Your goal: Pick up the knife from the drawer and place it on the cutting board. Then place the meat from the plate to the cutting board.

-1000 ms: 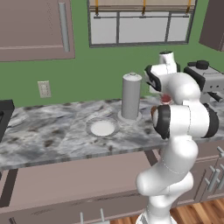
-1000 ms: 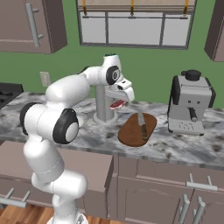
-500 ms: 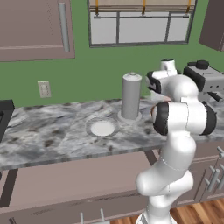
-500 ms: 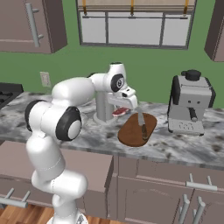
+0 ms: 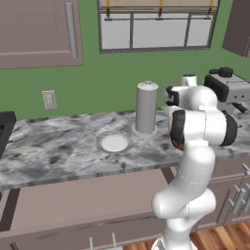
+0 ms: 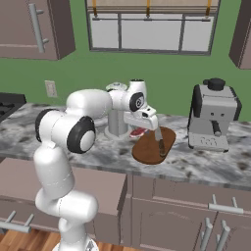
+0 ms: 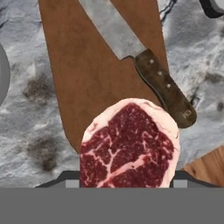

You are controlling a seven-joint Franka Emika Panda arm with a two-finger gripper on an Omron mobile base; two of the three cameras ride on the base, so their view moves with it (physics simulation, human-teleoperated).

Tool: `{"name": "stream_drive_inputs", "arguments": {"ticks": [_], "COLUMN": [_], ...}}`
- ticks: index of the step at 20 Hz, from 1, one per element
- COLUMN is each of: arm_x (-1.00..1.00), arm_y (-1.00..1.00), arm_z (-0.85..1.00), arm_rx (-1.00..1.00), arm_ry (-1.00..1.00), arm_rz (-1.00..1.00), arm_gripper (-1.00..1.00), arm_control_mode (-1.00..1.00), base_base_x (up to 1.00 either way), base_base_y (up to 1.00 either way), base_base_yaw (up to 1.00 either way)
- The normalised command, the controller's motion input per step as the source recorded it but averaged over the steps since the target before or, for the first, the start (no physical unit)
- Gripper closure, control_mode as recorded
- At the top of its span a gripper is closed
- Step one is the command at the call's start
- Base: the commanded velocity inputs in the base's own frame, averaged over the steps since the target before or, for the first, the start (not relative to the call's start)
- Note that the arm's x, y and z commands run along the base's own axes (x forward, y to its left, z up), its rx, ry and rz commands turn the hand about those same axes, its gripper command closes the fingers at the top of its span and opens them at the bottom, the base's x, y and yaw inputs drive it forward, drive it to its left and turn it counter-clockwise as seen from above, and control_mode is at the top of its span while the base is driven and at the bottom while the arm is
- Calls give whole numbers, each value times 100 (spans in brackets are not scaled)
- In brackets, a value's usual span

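One slab of meat (image 7: 130, 146) sits clamped in my gripper (image 6: 138, 131), hanging over the cutting board (image 7: 94, 74). Knife (image 7: 146, 70) lies on that board; plate (image 5: 114, 142) is well apart from it.

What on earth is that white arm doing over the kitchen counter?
The arm's claw is carrying a flat slab of raw red meat over a reddish-brown wooden cutting board. A knife with a grey blade and dark wooden handle already lies on the board. The round white plate behind sits without meat.
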Motion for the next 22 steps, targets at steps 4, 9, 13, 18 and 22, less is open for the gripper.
{"name": "stream_drive_inputs", "arguments": {"ticks": [4, 9, 13, 18, 22], "arm_x": [10, 12, 14, 19, 14], "arm_y": [-2, 0, -1, -11, -16], "arm_z": [-37, -33, -26, -14, -17], "arm_rx": [0, 0, 0, 0, 0], "arm_ry": [0, 0, 0, 0, 0], "arm_rz": [4, 6, 8, 13, 12], "arm_gripper": [100, 100, 100, 100, 100], "arm_control_mode": [-100, -100, -100, -100, -100], "base_base_x": [0, 0, 0, 0, 0], "base_base_y": [0, 0, 0, 0, 0], "base_base_yaw": [0, 0, 0, 0, 0]}}
